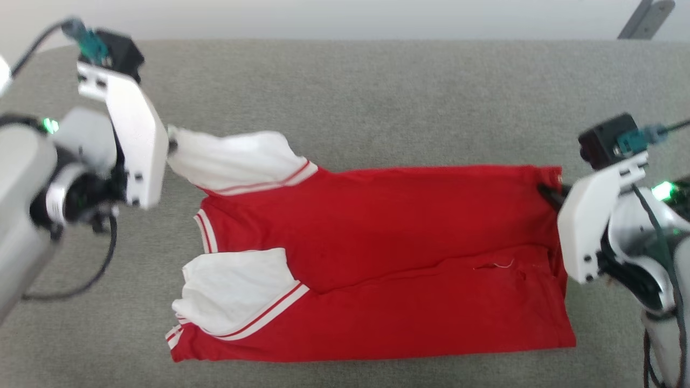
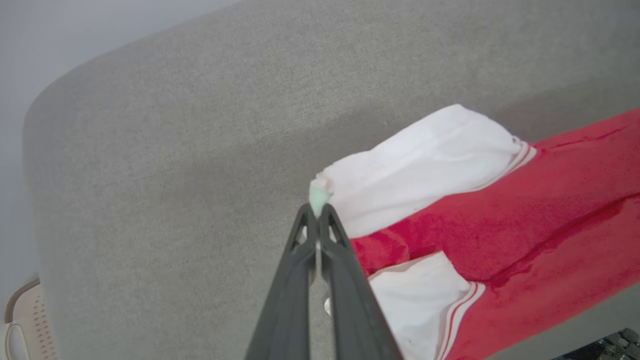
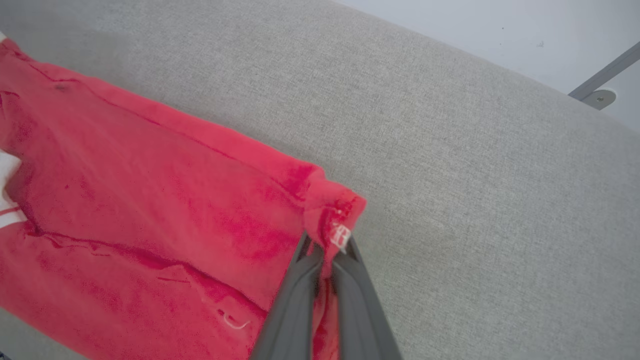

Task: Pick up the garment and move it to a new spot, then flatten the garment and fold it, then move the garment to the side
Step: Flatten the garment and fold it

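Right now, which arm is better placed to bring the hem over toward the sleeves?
Right. The right gripper is shut on the garment at its hem corner; the left gripper pinches a sleeve tip at the opposite end.

At the frame's left, a white flat bracket [image 1: 137,134] with dark screw holes carried a black camera block [image 1: 123,51] and a teal connector [image 1: 91,46]. Pale grey arm shells [image 1: 19,188] bore green lights [image 1: 50,125]; black cables [image 1: 105,258] looped below. The left gripper [image 2: 318,209] had long dark-grey fingers [image 2: 345,285].
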Controlling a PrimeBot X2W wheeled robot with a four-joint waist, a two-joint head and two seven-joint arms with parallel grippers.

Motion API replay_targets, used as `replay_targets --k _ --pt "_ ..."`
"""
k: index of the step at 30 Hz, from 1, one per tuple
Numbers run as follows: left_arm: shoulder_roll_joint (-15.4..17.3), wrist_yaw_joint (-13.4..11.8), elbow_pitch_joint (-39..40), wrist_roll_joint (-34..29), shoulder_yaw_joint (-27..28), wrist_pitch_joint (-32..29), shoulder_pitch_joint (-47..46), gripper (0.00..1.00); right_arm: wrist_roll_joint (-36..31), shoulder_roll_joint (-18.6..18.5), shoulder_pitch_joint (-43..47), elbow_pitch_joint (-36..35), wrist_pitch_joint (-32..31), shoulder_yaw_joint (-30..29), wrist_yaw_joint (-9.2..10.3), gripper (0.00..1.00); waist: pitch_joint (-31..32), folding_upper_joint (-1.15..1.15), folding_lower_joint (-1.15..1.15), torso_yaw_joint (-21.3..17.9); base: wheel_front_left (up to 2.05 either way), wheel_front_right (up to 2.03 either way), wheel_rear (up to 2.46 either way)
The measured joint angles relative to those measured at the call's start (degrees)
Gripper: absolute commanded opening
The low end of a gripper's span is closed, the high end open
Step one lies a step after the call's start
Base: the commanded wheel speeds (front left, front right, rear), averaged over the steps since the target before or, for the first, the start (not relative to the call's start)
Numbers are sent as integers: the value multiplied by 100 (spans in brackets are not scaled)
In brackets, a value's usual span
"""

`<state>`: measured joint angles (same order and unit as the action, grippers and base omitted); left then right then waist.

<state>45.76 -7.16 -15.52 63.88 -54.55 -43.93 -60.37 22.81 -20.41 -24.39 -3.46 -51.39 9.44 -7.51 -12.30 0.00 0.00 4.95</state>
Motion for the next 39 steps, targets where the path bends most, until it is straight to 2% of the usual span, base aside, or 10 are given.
replay_targets --k 9,14,18,19,20,21,23,24,26,39 --pt "1166 -1568 2778 288 -57 -146 1412 0 163 1 1139 -784 -266 -465 0 0 251 0 0 141 0 0 0" --pt "1361 -1984 3266 510 -186 62 2185 0 207 175 1675 -817 -291 -589 0 0 279 0 0 136 0 0 0" --pt "1165 -1918 2972 765 -244 412 2648 0 193 279 1853 -531 -247 -520 0 4 319 0 0 123 0 0 0" --pt "1088 -1840 2856 795 -281 472 2747 0 218 325 1869 -434 -242 -499 1 25 331 0 0 120 0 0 0" --pt "992 -1791 2677 843 -285 559 2832 0 202 342 1879 -346 -180 -430 1 57 351 0 0 117 0 0 0" --pt "921 -1734 2520 879 -291 623 2900 0 175 350 1881 -283 -129 -388 1 100 373 0 0 116 0 0 0" --pt "797 -1560 2223 883 -303 820 2990 41 175 390 1876 -136 -53 -379 1 100 419 0 0 115 0 0 0" --pt "721 -1494 2097 894 -272 947 3026 51 179 398 1877 -114 -14 -335 1 100 440 0 0 112 0 0 0" --pt "633 -1365 1919 932 -235 1189 3077 100 190 422 1868 -103 52 -274 1 100 489 0 0 99 0 0 0" --pt "870 -1035 2094 559 546 3801 3839 100 319 464 2118 -588 215 -1020 1 100 641 0 0 135 0 0 0"
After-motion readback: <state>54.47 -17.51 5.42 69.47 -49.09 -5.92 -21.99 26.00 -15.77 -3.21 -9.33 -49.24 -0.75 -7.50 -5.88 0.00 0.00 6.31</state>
